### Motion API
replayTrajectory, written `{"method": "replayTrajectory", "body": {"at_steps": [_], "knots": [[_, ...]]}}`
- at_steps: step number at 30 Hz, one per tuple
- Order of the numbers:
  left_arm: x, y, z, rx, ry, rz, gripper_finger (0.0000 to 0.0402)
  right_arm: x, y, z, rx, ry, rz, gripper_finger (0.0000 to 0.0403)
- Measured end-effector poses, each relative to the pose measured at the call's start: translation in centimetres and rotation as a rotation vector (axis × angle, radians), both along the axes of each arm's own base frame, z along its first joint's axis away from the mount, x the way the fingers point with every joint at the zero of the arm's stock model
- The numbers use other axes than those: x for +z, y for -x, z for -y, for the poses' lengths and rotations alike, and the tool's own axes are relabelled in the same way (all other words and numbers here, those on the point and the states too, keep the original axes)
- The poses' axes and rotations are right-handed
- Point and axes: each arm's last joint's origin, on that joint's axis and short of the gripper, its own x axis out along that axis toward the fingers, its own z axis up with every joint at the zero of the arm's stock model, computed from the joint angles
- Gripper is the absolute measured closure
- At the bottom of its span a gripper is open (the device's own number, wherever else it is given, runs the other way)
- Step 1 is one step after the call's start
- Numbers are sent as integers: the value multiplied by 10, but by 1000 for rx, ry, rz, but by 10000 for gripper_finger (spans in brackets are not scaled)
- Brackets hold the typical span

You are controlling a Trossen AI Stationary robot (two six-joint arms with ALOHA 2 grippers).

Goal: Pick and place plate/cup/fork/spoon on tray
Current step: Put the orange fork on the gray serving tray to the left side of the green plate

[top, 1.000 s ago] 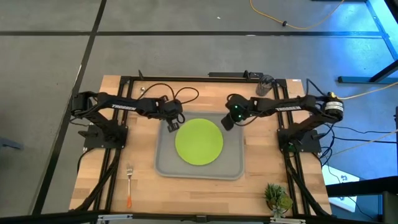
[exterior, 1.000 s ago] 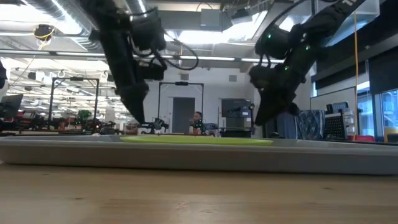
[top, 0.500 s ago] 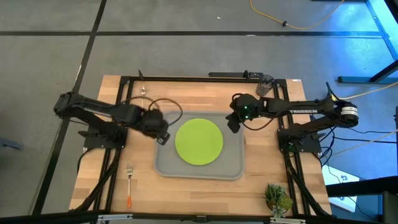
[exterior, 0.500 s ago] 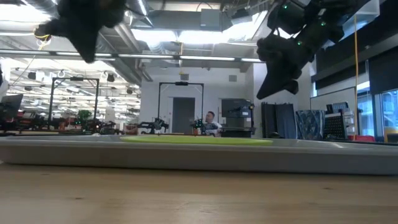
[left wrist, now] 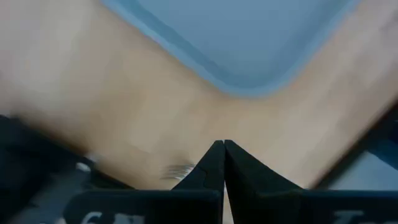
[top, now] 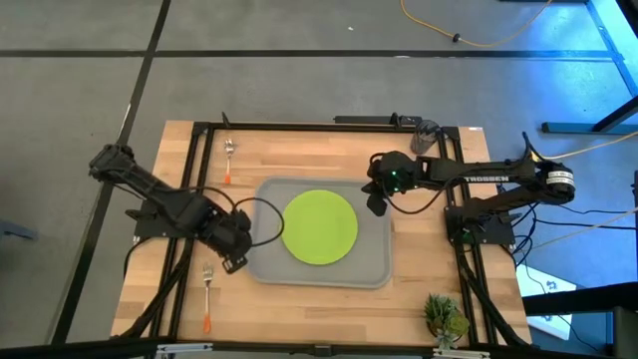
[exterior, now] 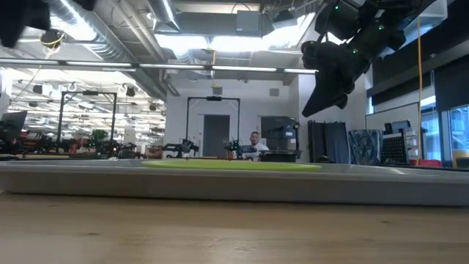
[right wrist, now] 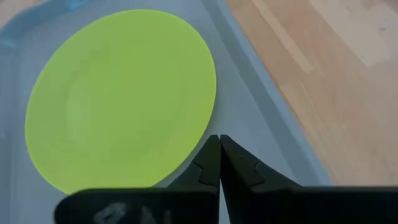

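Note:
The lime-green plate (top: 319, 226) lies flat in the middle of the light-grey tray (top: 269, 267); it also shows in the right wrist view (right wrist: 118, 99). The fork (top: 206, 294) lies on the table near the tray's near left corner, tines toward the far edge. The spoon (top: 228, 160) lies at the far left. The dark cup (top: 427, 135) stands at the far right by the frame. My left gripper (top: 234, 261) is shut and empty over the table by the tray's near left corner (left wrist: 249, 68), just right of the fork's tines. My right gripper (top: 376, 204) is shut and empty above the tray's far right part, beside the plate's rim.
A small potted plant (top: 444, 317) stands at the table's near right corner. The black frame rails (top: 194, 199) run along the table's left, right and far sides. Bare wood lies between the tray and the near edge.
My left gripper has swung from the tray's far left corner along the tray's left side toward the table's near edge, ending by the tray's near left corner close to the fork. My right gripper has risen a little above the tray and drawn slightly right. The plate has stayed still.

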Motion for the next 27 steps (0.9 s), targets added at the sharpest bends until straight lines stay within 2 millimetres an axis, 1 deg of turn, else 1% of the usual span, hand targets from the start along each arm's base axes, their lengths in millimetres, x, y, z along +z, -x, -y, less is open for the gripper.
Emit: {"method": "replayTrajectory", "body": {"at_steps": [1,4,7,10,12,16,21,27], "knots": [[0,0,5,-21,20,16,402,0,0,0,4,4,-1,397],[2,3,20,-173,15,93,402,0,0,0,24,24,-4,397],[0,1,26,-235,2,125,402,0,0,0,40,38,-6,397],[-1,6,30,-285,22,105,402,0,0,0,37,36,-6,397],[-5,9,33,-311,24,85,402,0,0,0,36,36,-3,397],[-9,14,35,-314,-24,75,402,0,0,0,36,36,-1,397],[-10,15,36,-303,-29,79,400,0,0,0,34,34,-1,397],[-9,12,36,-295,-19,94,371,0,0,0,-6,-3,4,397]]}}
